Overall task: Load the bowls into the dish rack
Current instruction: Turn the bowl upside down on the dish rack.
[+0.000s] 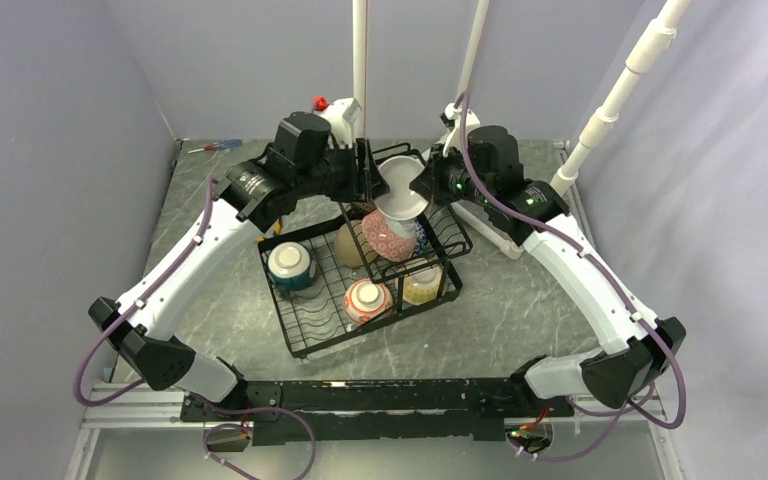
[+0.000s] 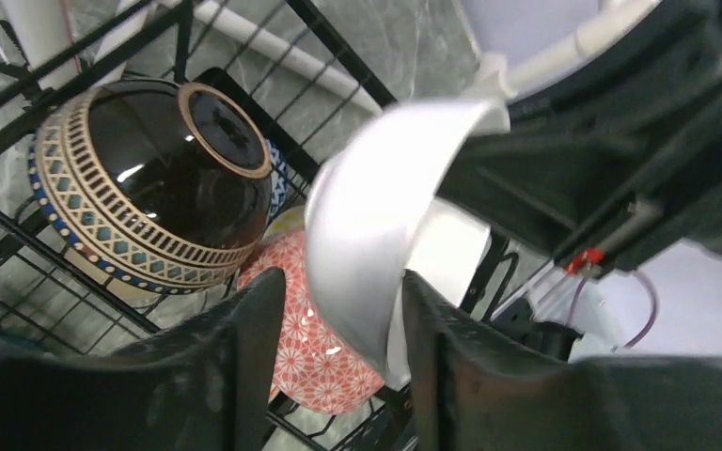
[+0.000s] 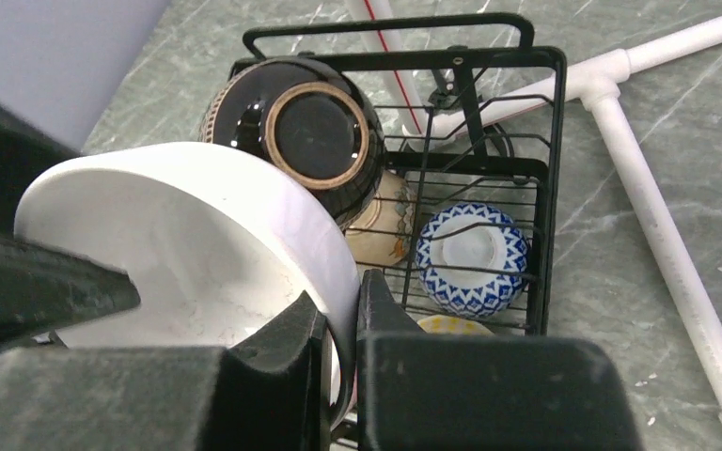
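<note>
Top external: white bowl [image 1: 400,190] held on edge over 12 o'clock end of dish rack [image 1: 285,310]. Right hand [image 3: 338,315] pinched onto rim. Left hand [image 2: 338,291] parted, straddling bowl wall, gap visible, not gripping. Judgement: tilt kept for slotting beside inverted brown bowl [image 3: 291,132].

Glossy, seemingly ceramic white bowl [image 3: 188,235]; matt black wire dish rack [image 1: 310,325]; smooth table [image 1: 520,320].

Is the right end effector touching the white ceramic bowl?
Touching. The right wrist view shows the right end effector clamped on the white ceramic bowl, its rim between both fingers.
</note>
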